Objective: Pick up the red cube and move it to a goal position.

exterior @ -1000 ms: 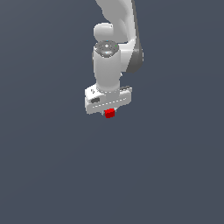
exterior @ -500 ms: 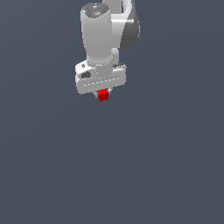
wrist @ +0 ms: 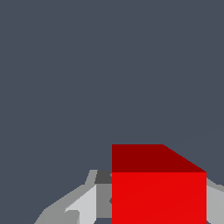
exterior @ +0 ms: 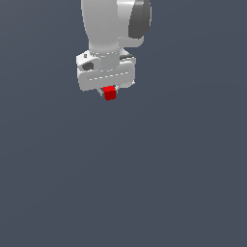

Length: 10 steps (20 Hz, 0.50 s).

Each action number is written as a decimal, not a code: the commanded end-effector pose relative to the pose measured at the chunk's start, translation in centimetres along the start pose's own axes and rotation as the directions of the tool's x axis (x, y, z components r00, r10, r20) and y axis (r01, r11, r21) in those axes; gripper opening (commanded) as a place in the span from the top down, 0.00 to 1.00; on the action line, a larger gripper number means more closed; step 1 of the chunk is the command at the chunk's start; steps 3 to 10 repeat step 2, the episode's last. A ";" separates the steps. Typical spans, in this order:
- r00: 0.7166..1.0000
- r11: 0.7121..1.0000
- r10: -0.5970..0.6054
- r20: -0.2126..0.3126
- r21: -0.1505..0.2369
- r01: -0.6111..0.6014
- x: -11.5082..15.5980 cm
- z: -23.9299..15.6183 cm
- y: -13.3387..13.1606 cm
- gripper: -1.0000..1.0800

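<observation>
The red cube (exterior: 110, 93) is a tiny bright red block held just under the white hand of the arm. My gripper (exterior: 109, 91) is shut on it, the fingers mostly hidden behind the cube and the hand. In the wrist view the red cube (wrist: 158, 188) fills the space between the grey fingers (wrist: 83, 203), clamped on both sides. The cube hangs in the air over the flat dark grey floor (exterior: 144, 183), clear of it.
The white arm (exterior: 113, 29) rises out of the frame above the hand. Around it is only the plain dark grey floor.
The arm has carried the red cube upward and toward the exterior view's left, and the hand has come closer to the camera. The grip on the cube is unchanged.
</observation>
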<state>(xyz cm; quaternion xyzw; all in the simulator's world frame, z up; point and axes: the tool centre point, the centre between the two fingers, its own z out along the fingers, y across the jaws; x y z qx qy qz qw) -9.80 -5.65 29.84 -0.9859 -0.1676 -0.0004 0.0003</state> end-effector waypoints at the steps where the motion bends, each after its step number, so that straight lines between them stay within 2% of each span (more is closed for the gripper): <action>1: 1.000 1.000 0.000 0.000 0.000 0.000 -0.2 -0.4 0.1 1.00; 10: 1.000 1.000 -0.001 0.001 0.000 0.001 -0.2 -0.4 0.1 1.00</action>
